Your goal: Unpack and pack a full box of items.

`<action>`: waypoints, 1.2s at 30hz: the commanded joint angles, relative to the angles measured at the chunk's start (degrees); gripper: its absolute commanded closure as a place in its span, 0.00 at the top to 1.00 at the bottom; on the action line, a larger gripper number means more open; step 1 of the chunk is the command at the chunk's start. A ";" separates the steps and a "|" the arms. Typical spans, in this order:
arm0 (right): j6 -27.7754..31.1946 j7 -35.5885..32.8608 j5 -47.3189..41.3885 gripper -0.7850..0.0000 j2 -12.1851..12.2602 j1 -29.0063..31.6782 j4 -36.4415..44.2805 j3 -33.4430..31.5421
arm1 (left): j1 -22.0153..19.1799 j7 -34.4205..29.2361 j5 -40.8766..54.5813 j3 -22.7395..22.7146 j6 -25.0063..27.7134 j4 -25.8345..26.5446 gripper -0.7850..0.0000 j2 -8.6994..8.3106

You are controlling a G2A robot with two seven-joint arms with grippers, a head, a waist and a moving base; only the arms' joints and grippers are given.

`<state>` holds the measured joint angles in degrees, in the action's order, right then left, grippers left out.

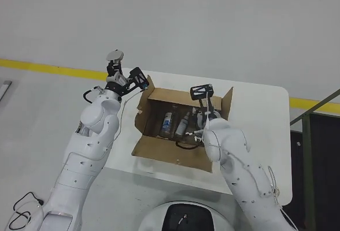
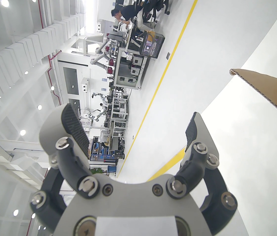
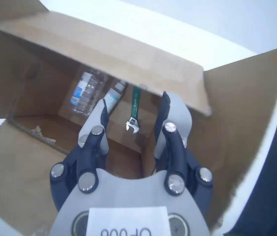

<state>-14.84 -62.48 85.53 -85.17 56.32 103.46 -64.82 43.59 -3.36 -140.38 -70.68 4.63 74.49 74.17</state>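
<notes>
An open cardboard box (image 1: 152, 147) stands on the white table (image 1: 262, 115) with its flaps spread. Inside it lie a clear plastic bottle (image 3: 85, 92), a small white bottle (image 3: 115, 95) and a green-handled wrench (image 3: 133, 114). My right gripper (image 3: 133, 104) hangs open over the box's mouth, at its right side, with nothing between its fingers; a box flap (image 3: 99, 50) slants just beyond the fingertips. My left gripper (image 2: 133, 124) is open and empty, raised beside the box's far-left corner flap (image 2: 264, 89) and pointing out toward the room.
The table's back-right corner is bare white surface. A yellow floor line (image 1: 48, 68) runs behind the table. A dark green frame (image 1: 326, 150) stands at the right, close to the table's edge.
</notes>
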 commanded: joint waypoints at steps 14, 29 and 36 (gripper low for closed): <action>10.56 -9.36 1.00 0.00 2.80 12.59 26.62 -21.72 | 0.00 0.00 0.00 0.00 0.00 0.00 1.00 0.00; 31.12 -25.52 7.49 0.00 5.32 32.05 28.58 -37.90 | 0.00 0.00 0.00 0.00 0.00 0.00 1.00 0.00; 31.12 -25.52 7.49 0.00 5.32 32.05 28.58 -37.90 | 0.00 0.00 0.00 0.00 0.00 0.00 1.00 0.00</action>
<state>16.28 -88.00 93.02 -79.86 88.36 132.04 -102.72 43.59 -3.36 -140.38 -70.68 4.63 74.49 74.17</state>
